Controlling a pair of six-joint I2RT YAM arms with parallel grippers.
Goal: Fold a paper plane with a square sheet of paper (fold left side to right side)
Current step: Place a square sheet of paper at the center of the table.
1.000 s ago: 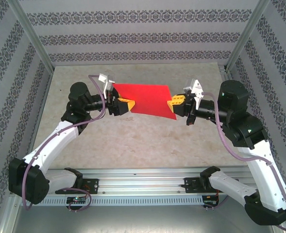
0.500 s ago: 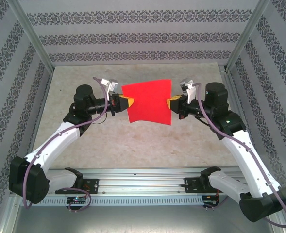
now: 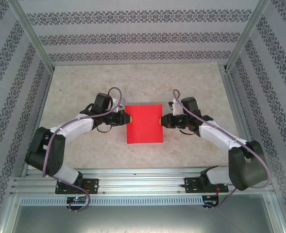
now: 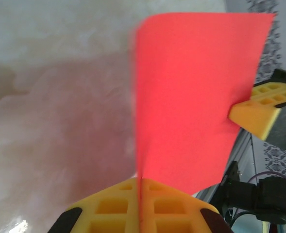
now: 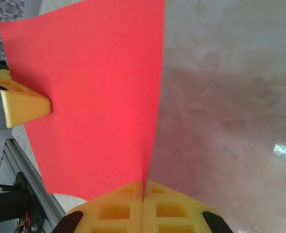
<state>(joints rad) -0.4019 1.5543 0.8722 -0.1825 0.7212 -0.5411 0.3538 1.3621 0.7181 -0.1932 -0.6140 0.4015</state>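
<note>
The sheet of paper (image 3: 143,123) is spread square and uncreased over the middle of the table (image 3: 84,82), stretched between the arms. The left gripper (image 3: 128,118) is clamped on the middle of its left edge and the right gripper (image 3: 160,121) on the middle of its right edge, facing each other across it. Since left must go over to right, the crease would likely run midway between them, away from the bases, with the left gripper carrying. The sheet is held clear of the tabletop.
</note>
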